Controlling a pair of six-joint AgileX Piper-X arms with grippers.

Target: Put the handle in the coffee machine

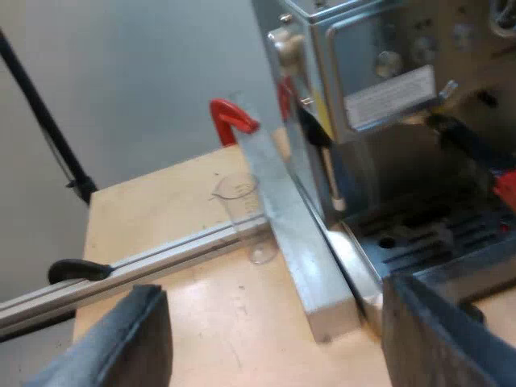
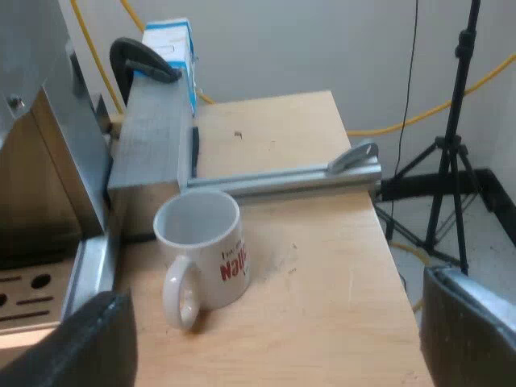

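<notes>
Two wide-spread fingers of my left gripper [image 1: 274,322] hang empty over the wooden surface [image 1: 201,322] in the left wrist view. There the dark handle [image 1: 463,145] with its red end juts from the front of the espresso machine [image 1: 379,72], above the drip tray [image 1: 435,238], and a measuring glass [image 1: 246,214] stands in the corner where two metal rails [image 1: 298,234] meet beside the machine. In the right wrist view my right gripper [image 2: 274,322] is just as wide open and holds nothing, above the surface near its edge, with a white mug [image 2: 205,242] upright just beside the rails and the machine's side.
</notes>
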